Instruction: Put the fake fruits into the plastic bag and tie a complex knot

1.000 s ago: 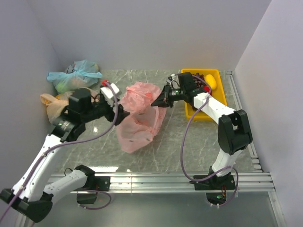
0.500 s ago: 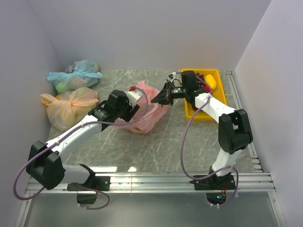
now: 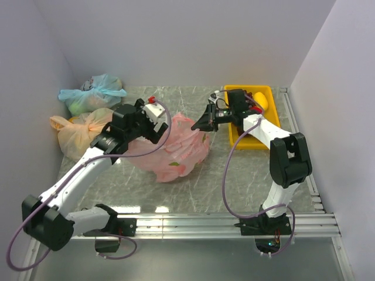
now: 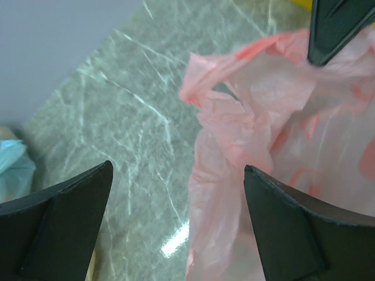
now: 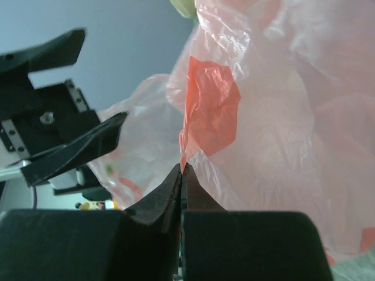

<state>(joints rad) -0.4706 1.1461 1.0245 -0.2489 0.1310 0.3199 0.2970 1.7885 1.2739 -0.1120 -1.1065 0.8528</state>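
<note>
The salmon-pink plastic bag [image 3: 176, 151] lies crumpled mid-table. My right gripper [image 3: 203, 124] is shut on the bag's upper right edge; in the right wrist view its jaws [image 5: 183, 170] pinch a fold of the pink film [image 5: 263, 117]. My left gripper [image 3: 157, 127] is at the bag's upper left side, open and empty; in the left wrist view [image 4: 177, 170] its fingers stand wide apart with the bag [image 4: 275, 123] just ahead and to the right. A yellow fruit [image 3: 262, 102] and the dark grape bunch [image 3: 245, 93] lie in the yellow tray [image 3: 258, 140].
A blue-green tied bag [image 3: 94, 92] and a peach-orange tied bag [image 3: 79, 133] sit at the far left by the wall. The yellow tray is at the right, under my right arm. An aluminium rail [image 3: 193, 222] runs along the near edge.
My left arm swung in over the bag's left side, then drew back a little up and left. The bag bunched up, then spread toward the front. My right gripper kept its hold.
</note>
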